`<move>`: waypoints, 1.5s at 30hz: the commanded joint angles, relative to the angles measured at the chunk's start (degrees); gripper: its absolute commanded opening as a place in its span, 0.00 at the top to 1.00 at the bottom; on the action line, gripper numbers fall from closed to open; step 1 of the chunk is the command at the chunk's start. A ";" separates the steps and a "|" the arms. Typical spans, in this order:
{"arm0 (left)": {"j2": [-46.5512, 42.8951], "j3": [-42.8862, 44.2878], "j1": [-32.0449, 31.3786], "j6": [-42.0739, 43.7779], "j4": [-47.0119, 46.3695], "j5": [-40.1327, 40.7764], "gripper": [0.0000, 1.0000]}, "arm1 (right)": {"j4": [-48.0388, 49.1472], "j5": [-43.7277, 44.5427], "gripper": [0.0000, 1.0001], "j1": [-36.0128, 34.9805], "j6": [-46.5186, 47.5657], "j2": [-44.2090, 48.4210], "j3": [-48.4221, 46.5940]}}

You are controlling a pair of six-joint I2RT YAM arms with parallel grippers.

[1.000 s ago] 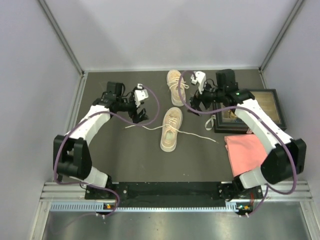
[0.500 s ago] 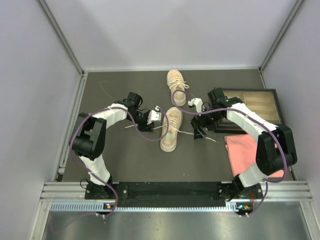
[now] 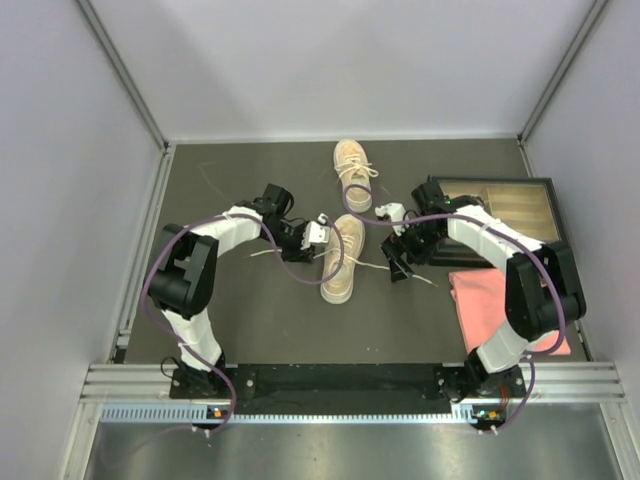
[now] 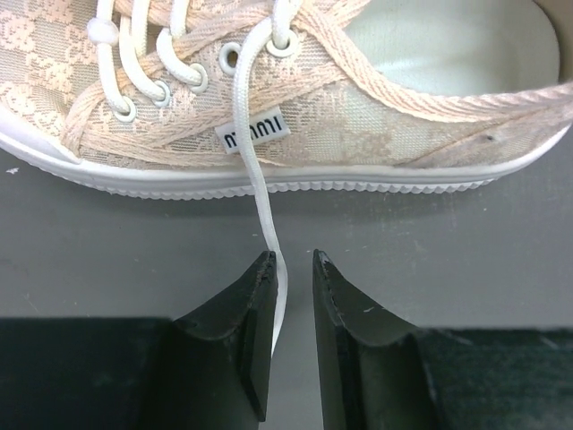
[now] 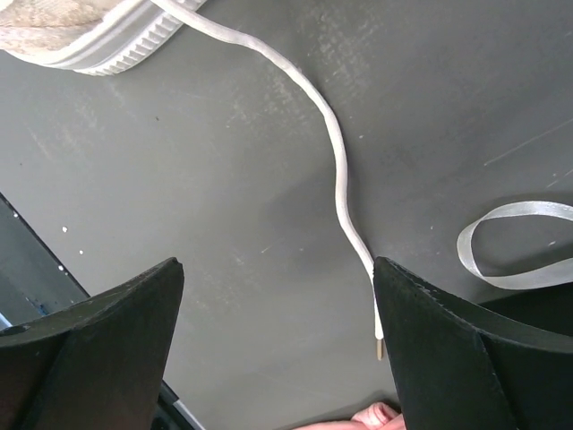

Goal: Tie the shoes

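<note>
Two beige shoes lie on the dark mat, the near shoe and the far shoe, the near one with loose white laces, the far one's tied in a bow. My left gripper sits low at the near shoe's left side. Its jaws stand narrow around that shoe's left lace. The lace rests against the left finger, and a gap still shows before the right finger. My left gripper is not pinching it. My right gripper is wide open over the mat, right of the shoe. The right lace runs down beside its right finger.
A dark-framed wooden tray stands at the right, with a folded pink cloth in front of it. A loose loop of clear ribbon lies by the right finger. Grey walls close in the mat on three sides.
Both arms swung in from the back to the near shoe and dropped low. The left jaws went from wide to narrow around the left lace. The right jaws closed slightly.
</note>
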State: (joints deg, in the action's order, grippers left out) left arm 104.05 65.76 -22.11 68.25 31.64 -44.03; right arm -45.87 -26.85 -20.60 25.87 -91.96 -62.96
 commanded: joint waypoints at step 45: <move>-12.73 -4.76 -5.22 -23.68 -17.91 -6.77 1.00 | 5.44 9.01 0.49 0.74 -4.42 -9.46 -1.03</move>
State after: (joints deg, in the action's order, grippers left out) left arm 94.32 62.61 -25.87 47.46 17.98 -48.60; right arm -41.45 -18.37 -20.08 22.33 -100.29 -63.05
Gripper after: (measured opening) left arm 0.010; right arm 0.520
